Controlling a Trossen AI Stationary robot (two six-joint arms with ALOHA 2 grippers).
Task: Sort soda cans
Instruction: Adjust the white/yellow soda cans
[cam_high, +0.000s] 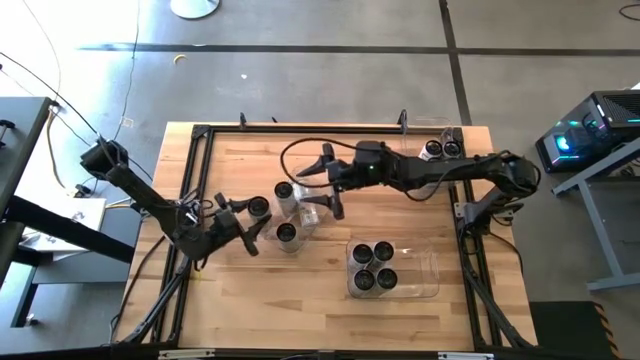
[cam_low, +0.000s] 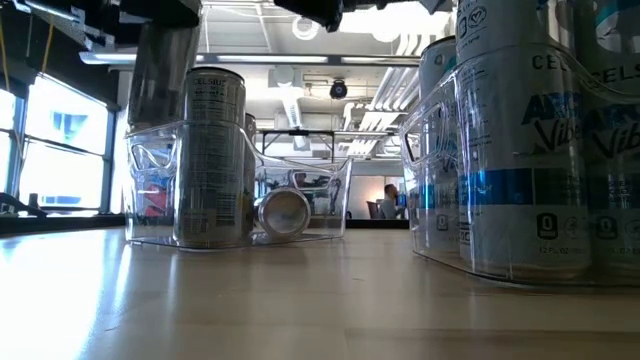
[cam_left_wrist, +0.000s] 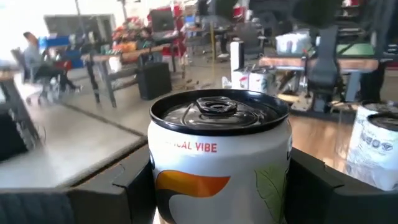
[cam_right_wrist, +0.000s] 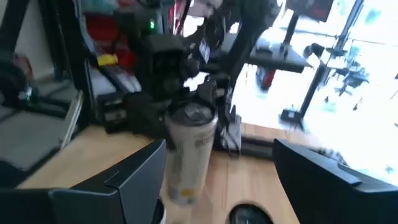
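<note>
We count ten soda cans (cam_high: 375, 267) from above: four in the clear bin (cam_high: 428, 277) near the surface's front edge, two at the back right corner, three mid-surface, one in the left gripper (cam_high: 255, 222), jaws pinching it. Right gripper (cam_high: 322, 185) hangs mid-surface, jaws spread. The low view shows one can lying down (cam_low: 283, 212).

arms: two, dark, jointed | cables: black, looped at the wrists | left pincer (cam_high: 252, 226) | right pincer (cam_high: 322, 185): black, blocky fingers
</note>
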